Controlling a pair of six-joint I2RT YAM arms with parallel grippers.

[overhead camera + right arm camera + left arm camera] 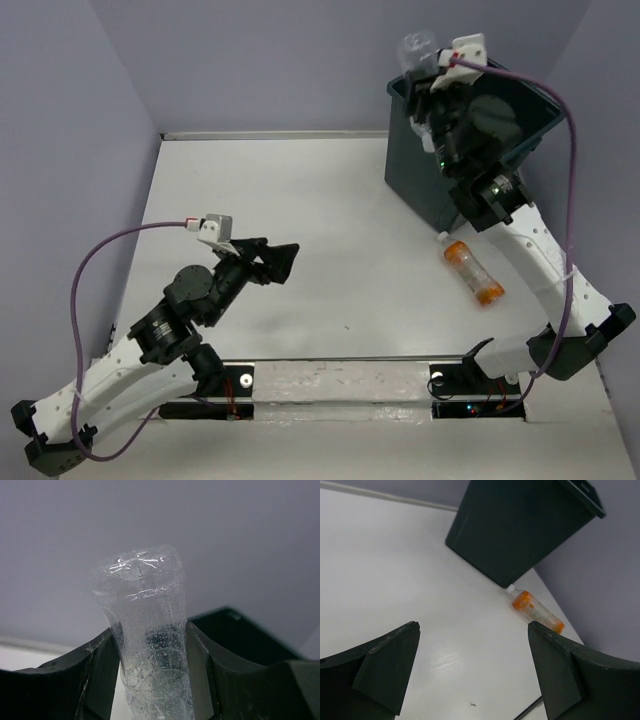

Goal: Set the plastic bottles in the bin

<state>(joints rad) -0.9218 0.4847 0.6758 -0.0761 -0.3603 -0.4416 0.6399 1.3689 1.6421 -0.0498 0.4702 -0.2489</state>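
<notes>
Up high, the right claw (pixel 152 650) clamps a clear plastic bottle (pixel 145 605) over the dark grey-green square plastic bin (pixel 420 170); the left claw (pixel 474 627) gapes open above the white desk (pixel 300 200); an orange-tinted plastic bottle (pixel 472 270) lies beside the bin.

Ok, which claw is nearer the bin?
Right. The right claw holds a clear bottle over the far rim of the bin; the left claw sits open over the table, well away.

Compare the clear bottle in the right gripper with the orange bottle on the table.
The clear bottle is colourless; the orange bottle shows orange at both ends. The clear bottle is clamped in the right gripper by the bin's rim; the orange bottle lies on its side on the table beside the bin. Both are plastic bottles, neither inside the bin.
</notes>
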